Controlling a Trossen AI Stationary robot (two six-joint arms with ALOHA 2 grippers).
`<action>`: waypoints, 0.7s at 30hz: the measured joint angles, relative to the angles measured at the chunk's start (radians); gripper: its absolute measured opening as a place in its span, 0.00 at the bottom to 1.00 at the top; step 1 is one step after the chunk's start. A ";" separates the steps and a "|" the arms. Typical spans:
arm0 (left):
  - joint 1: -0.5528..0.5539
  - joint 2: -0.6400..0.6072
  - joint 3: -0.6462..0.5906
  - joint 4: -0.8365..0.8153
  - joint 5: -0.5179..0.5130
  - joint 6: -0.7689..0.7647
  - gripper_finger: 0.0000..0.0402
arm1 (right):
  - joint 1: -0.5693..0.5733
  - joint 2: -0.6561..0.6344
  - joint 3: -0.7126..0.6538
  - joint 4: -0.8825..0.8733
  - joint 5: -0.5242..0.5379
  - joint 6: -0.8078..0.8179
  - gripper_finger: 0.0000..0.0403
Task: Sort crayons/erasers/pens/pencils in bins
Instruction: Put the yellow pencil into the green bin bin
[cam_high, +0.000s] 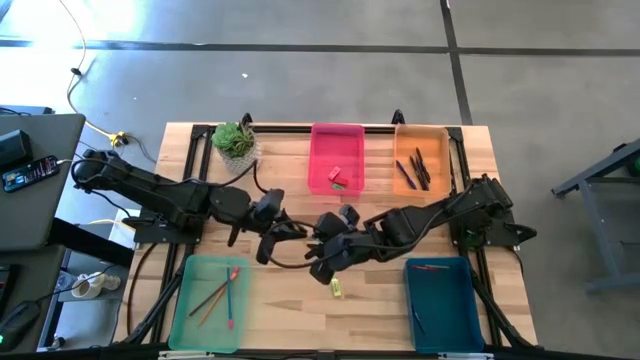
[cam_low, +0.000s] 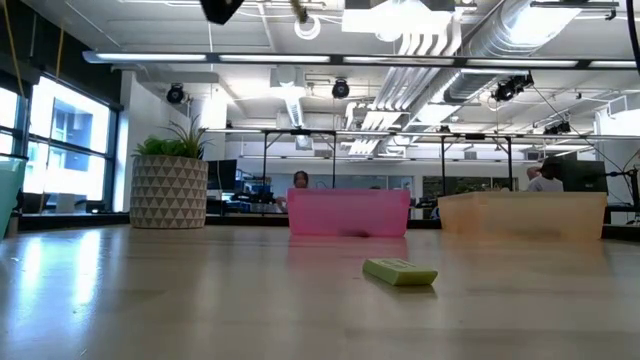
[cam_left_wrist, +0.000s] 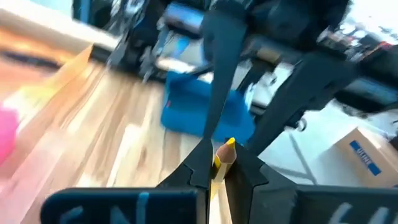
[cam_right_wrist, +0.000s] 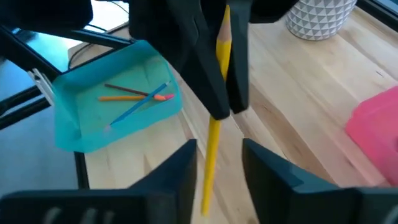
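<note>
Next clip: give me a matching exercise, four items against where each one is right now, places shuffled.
Items:
1. dark pens
2. yellow eraser
3. yellow pencil
4. red and green erasers

Places:
A. lying on the bare table
B. in the pink bin
C. in the orange bin
D. clamped in the left gripper

Pairs: 1-C, 2-A, 3-D, 4-B

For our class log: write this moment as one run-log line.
left gripper: shut on yellow pencil | right gripper: open near it
</note>
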 joint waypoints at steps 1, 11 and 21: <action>-0.003 -0.003 0.000 -0.031 -0.007 -0.016 0.03 | -0.003 0.000 0.000 -0.008 0.000 0.000 0.31; -0.067 -0.063 0.074 -0.431 -0.062 -0.197 0.03 | -0.033 0.000 0.000 -0.113 -0.003 -0.008 0.45; -0.229 -0.113 0.127 -0.845 -0.063 -0.523 0.03 | -0.064 0.000 -0.001 -0.149 -0.005 -0.008 0.44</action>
